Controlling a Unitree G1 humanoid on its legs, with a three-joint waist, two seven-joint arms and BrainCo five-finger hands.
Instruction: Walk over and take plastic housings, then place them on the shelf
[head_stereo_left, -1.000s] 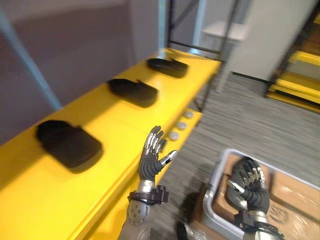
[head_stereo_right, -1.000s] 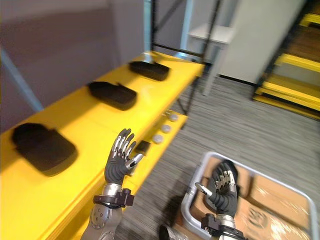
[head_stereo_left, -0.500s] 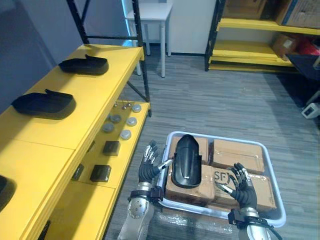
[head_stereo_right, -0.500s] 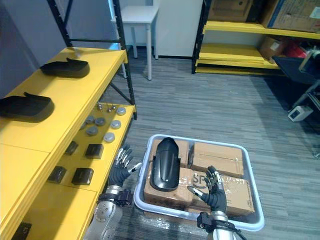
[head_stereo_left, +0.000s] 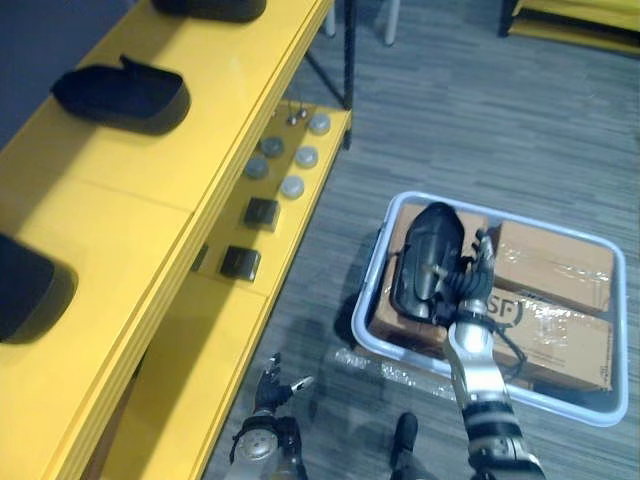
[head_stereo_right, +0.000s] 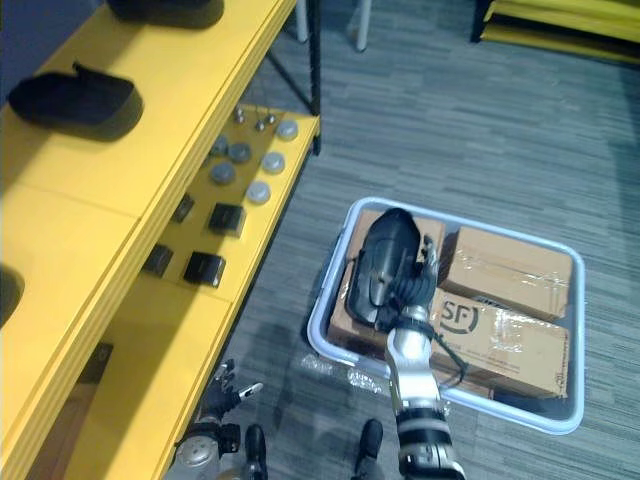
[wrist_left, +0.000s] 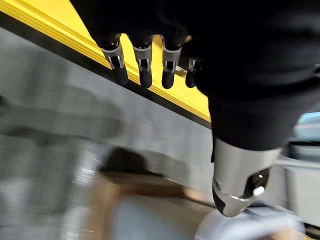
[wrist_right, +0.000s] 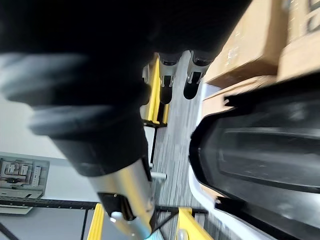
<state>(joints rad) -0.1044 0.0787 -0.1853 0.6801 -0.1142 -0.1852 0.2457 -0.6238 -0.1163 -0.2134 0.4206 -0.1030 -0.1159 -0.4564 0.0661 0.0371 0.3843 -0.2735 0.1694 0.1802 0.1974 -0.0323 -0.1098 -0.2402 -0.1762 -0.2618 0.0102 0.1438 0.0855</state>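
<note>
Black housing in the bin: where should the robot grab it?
Probably across its narrow middle, coming down from above. The black housing lies hollow side up on the cardboard boxes, long and slim, so its side edges are free. The right hand is beside its right edge, fingers open, best placed.

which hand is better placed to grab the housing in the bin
Right. The right hand sits beside the housing in the bin, fingers open alongside it; the left hand hangs low by the shelf, away from it.
</note>
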